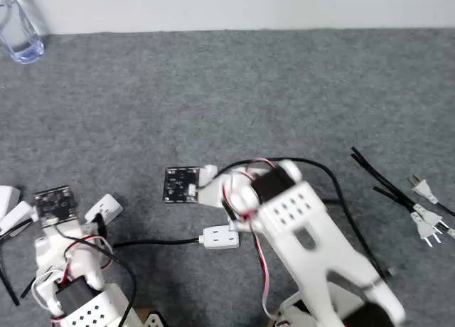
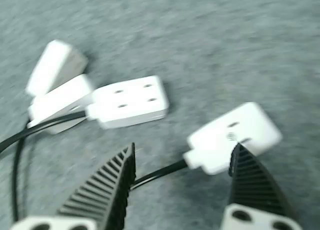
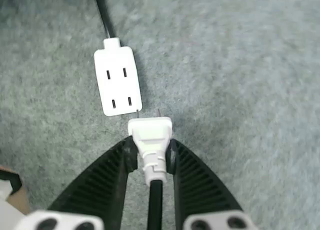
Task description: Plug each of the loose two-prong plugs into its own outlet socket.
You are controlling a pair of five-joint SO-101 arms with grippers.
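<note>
The right gripper (image 3: pixel 150 149) has its fingers clamped on a white two-prong plug (image 3: pixel 150 132). The prongs point at the middle outlet socket (image 3: pixel 118 83) and end just beside its near edge, a little to one side of the slots; I cannot tell whether they touch it. That socket lies flat on the grey tabletop (image 1: pixel 284 92), and its black cord (image 3: pixel 102 12) leaves from the end away from the plug. The left gripper (image 2: pixel 182 157) is well apart from the middle outlet socket, out on its cord side. Its fingers are apart, a second outlet socket (image 2: pixel 232 135) lies just beside one of them, and three more sockets (image 2: pixel 127 102) are clustered near. The other loose plugs (image 1: pixel 425 217) lie well away from the middle outlet socket, on the side opposite its cord.
</note>
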